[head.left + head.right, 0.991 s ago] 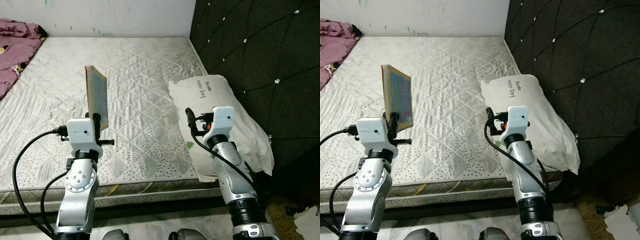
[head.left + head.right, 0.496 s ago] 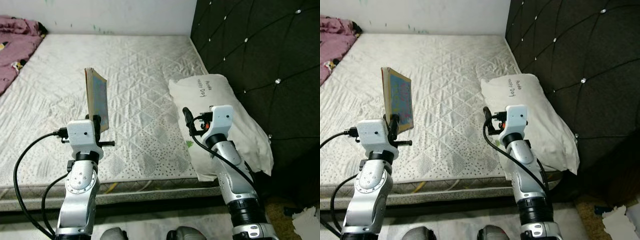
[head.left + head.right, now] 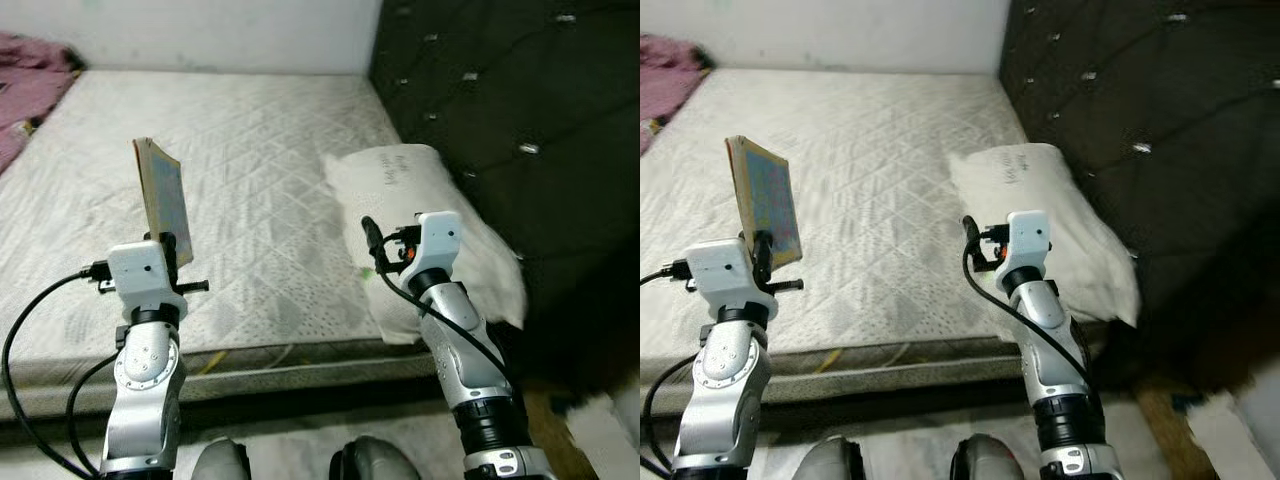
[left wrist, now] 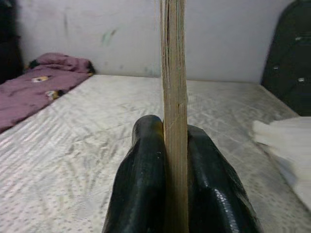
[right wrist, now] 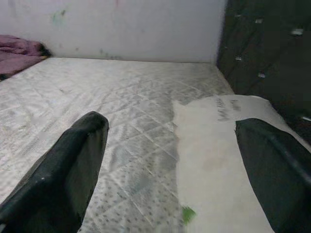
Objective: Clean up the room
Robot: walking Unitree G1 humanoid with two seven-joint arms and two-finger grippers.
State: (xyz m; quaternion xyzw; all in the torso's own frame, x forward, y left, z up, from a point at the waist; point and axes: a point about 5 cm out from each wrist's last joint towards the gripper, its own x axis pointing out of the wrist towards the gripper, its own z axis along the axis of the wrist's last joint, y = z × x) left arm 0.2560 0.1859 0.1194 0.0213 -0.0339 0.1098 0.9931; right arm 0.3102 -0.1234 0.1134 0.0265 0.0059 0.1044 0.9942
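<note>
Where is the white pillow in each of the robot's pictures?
Left eye view: the white pillow lies on the mattress's right side, against the dark headboard.
Right eye view: same place, just right of the middle.
Left wrist view: its corner peeks in at the right edge.
Right wrist view: it lies between the right gripper's open fingers.
Shared landmark: the dark tufted headboard beside the pillow.

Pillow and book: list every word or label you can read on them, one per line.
Pillow: dark handwriting near its top end, too blurred to read.
Book, held upright in the left gripper: colourful cover, no legible text.
Nothing else carries readable writing.
</note>
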